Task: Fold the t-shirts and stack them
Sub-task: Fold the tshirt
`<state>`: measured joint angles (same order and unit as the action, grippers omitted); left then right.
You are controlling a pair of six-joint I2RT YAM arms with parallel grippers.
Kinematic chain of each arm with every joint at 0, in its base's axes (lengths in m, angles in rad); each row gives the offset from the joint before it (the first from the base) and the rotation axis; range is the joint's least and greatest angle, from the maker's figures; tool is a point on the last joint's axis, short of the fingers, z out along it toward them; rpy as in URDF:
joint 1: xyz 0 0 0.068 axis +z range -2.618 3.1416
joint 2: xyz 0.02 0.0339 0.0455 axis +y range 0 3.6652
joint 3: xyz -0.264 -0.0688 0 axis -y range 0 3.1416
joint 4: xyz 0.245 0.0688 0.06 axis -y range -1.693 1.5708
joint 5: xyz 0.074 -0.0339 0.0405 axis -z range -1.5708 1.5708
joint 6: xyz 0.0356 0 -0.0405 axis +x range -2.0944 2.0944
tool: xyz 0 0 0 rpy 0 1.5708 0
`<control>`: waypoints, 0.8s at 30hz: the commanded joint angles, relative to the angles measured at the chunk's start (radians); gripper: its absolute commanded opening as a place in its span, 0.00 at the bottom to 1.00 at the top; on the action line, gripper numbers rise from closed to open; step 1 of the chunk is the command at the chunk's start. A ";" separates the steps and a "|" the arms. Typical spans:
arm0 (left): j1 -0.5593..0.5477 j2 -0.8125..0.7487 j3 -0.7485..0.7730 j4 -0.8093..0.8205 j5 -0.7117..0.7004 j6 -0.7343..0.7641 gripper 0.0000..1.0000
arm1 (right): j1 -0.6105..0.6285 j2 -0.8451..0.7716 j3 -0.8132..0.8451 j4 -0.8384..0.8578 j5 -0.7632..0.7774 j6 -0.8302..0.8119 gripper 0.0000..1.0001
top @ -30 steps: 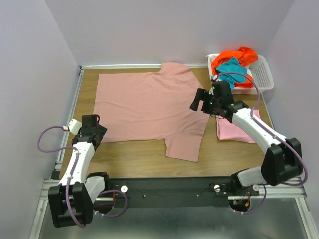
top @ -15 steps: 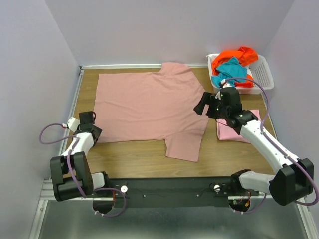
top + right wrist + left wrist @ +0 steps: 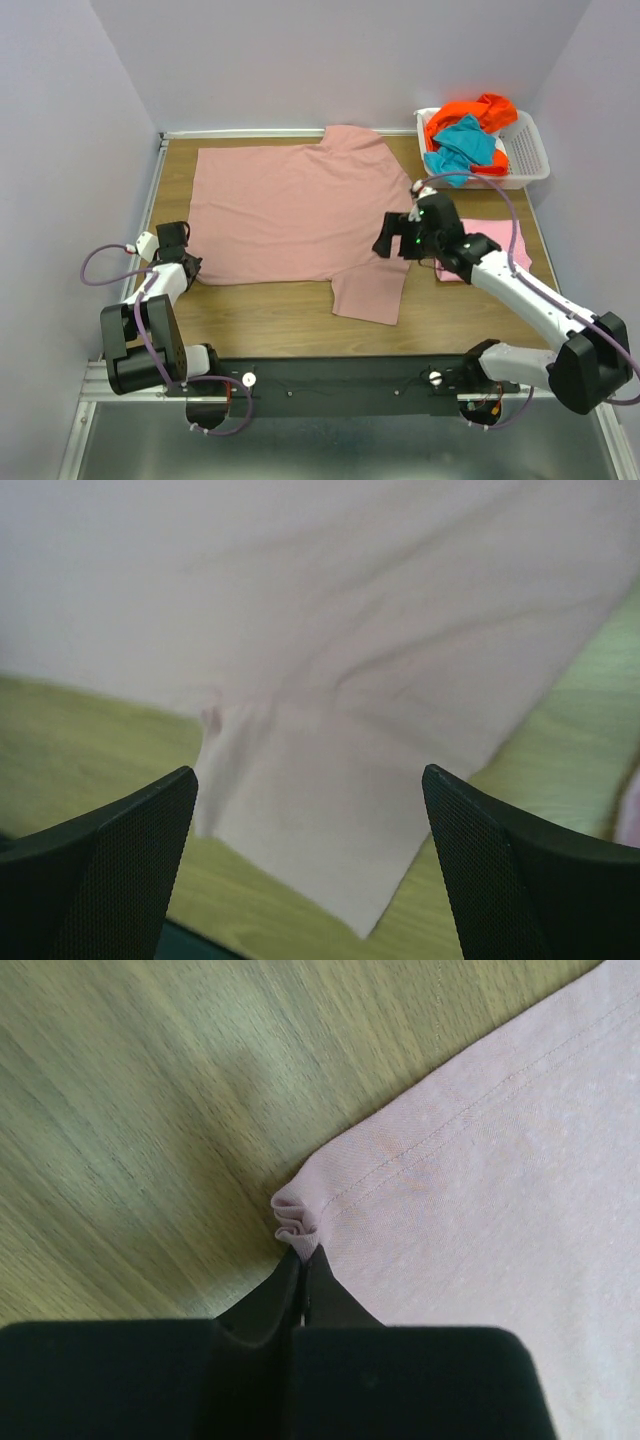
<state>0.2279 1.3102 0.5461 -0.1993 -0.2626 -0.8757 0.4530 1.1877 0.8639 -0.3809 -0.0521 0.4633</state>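
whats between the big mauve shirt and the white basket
Only a narrow strip of bare table separates the mauve shirt from the basket. Nothing sits in that gap, and the top view shows it.

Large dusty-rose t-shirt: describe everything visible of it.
The dusty-rose t-shirt looks like soft cotton, spread flat and sideways on the wooden table, hem leftward, sleeves pointing far and near. The left arm's jaws are shut on its near hem corner, bunching the stitched edge. The right arm's open jaws hang above it by the near sleeve.
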 commanded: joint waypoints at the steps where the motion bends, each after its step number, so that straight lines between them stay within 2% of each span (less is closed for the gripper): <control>1: 0.004 0.001 0.000 -0.064 0.022 0.026 0.00 | 0.201 0.030 -0.083 -0.082 0.035 -0.012 1.00; 6: 0.004 -0.032 0.003 -0.077 0.019 0.034 0.00 | 0.337 0.085 -0.163 -0.088 0.047 0.069 1.00; 8: 0.004 -0.046 0.006 -0.087 0.010 0.037 0.00 | 0.392 0.107 -0.177 -0.105 0.099 0.106 1.00; 15: 0.004 -0.077 0.000 -0.094 0.014 0.035 0.00 | 0.446 0.193 -0.198 -0.130 0.208 0.175 0.97; 20: 0.005 -0.072 0.008 -0.114 0.011 0.027 0.00 | 0.472 0.253 -0.203 -0.148 0.250 0.236 0.83; 22: 0.004 -0.068 0.011 -0.124 0.005 0.018 0.00 | 0.478 0.271 -0.207 -0.162 0.268 0.265 0.72; 24: 0.005 -0.071 0.015 -0.140 0.005 0.004 0.00 | 0.493 0.288 -0.209 -0.193 0.299 0.314 0.50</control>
<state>0.2279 1.2507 0.5476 -0.2890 -0.2531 -0.8558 0.9234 1.4010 0.6983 -0.4957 0.1829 0.6682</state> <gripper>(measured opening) 0.011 0.643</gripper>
